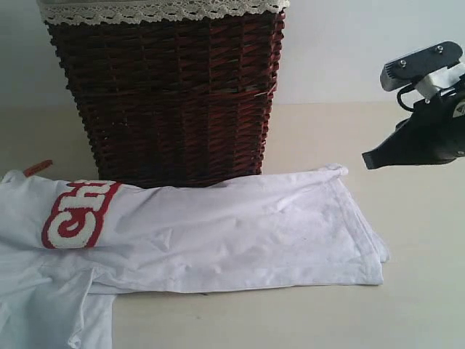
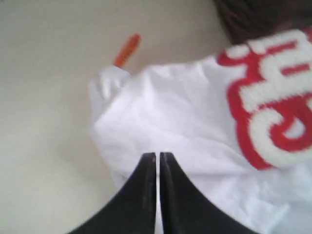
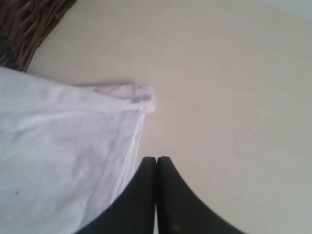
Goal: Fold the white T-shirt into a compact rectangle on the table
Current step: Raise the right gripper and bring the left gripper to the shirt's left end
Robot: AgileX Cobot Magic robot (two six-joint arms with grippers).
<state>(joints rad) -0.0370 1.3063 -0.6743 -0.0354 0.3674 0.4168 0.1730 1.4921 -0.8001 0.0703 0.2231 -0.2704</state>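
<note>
The white T-shirt (image 1: 240,233) lies folded lengthwise across the table (image 1: 421,291), its red-outlined letters (image 1: 76,214) at the left and its hem at the right. An orange stick-like object lies behind it at the far left. My right gripper (image 1: 367,160) hangs shut and empty above the table, just right of the shirt's far hem corner (image 3: 141,95). In the right wrist view that gripper (image 3: 156,160) hovers beside the hem edge. My left gripper (image 2: 157,155) is shut with nothing between its fingers, above the T-shirt (image 2: 185,122) near the orange object. It is out of the exterior view.
A dark red wicker basket (image 1: 167,94) with white lace trim (image 1: 160,10) stands directly behind the shirt, its base touching the cloth. Bare table spreads to the right and in front of the shirt. A sleeve hangs toward the front left corner (image 1: 43,313).
</note>
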